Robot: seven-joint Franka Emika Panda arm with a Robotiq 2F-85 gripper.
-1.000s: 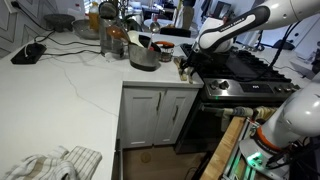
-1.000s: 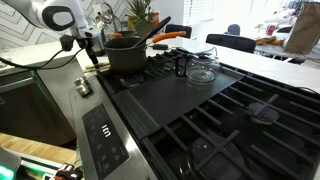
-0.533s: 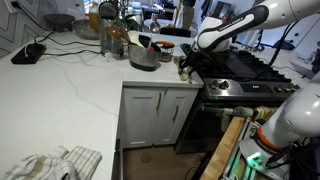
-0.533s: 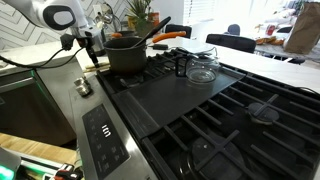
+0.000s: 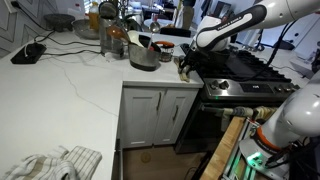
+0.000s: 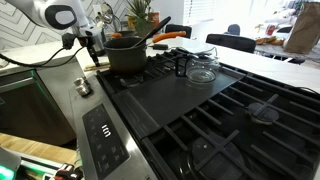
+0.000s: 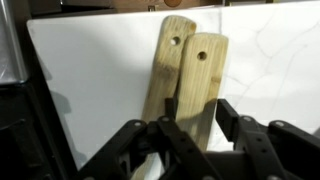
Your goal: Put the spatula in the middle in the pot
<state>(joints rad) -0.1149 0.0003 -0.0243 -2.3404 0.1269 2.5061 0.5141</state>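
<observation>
Two light wooden spatulas lie side by side on the white counter in the wrist view; only their handles show. My gripper (image 7: 198, 108) is open and low over them. Its fingers straddle the right-hand spatula (image 7: 203, 70), with a small gap showing at the right finger. The left-hand spatula (image 7: 168, 55) lies just outside the left finger. The dark pot (image 6: 128, 56) stands on the stove's corner burner, close beside the gripper (image 6: 91, 52), with a black utensil handle sticking out of it. In an exterior view the gripper (image 5: 183, 68) is at the counter's edge next to the stove.
A shiny silver pot (image 5: 143, 57), bottles and jars (image 5: 112, 38) crowd the counter behind the gripper. A glass carafe (image 6: 202, 72) stands on the stove's flat black griddle plate (image 6: 190, 110). A cloth (image 5: 50, 163) lies on the near counter. A black edge runs along the left of the wrist view.
</observation>
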